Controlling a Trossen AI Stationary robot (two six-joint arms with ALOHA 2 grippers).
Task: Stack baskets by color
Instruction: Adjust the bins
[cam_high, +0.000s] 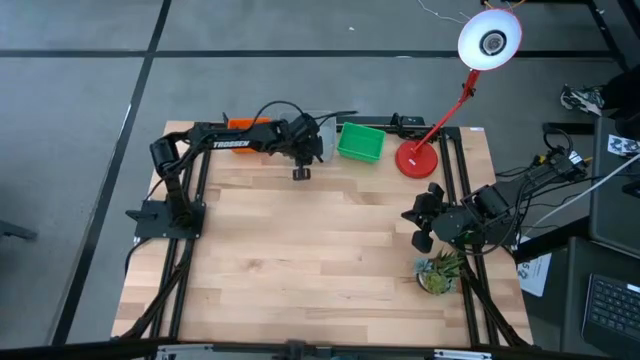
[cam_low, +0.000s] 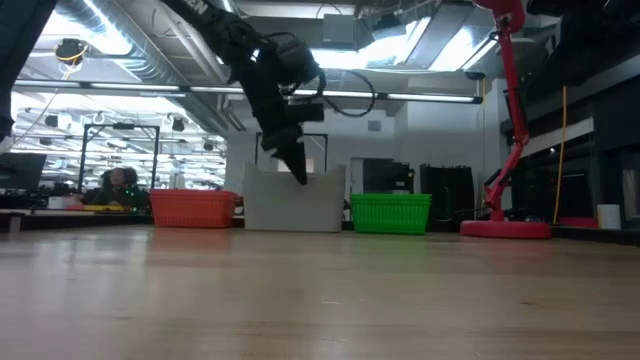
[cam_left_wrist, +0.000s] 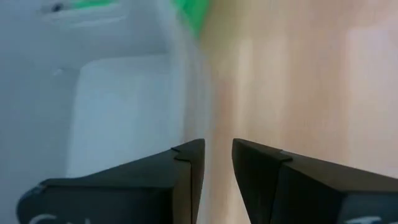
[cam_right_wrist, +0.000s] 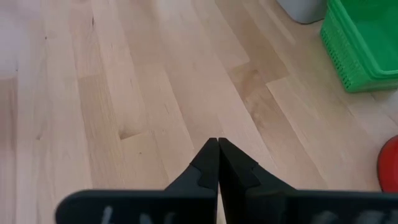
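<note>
Bare pale wood planks of the table (cam_low: 320, 300) fill the foreground of the low view, and across them, along the far edge, stand three basket stacks in a row — orange baskets (cam_low: 195, 208), grey-white baskets (cam_low: 295, 203) and green baskets (cam_low: 391, 213); how many are nested in each stack cannot be told. From above, the orange stack is mostly covered by the left arm, whose casing carries white lettering that appears to read "TROSSEN". The left gripper (cam_left_wrist: 217, 165) hangs just in front of the grey-white stack, its two dark fingers (cam_left_wrist: 186, 168) a narrow gap apart with only bare wood showing between them. The green stack sits just beside the grey-white one, on the side toward one red desk lamp (cam_high: 417, 158), whose round base rests near the table's far right corner. The right gripper (cam_right_wrist: 217, 163) waits at the table's right edge, fingers pressed together on nothing — well apart from all three stacks. One small potted plant (cam_high: 438, 272) stands just beside it.
</note>
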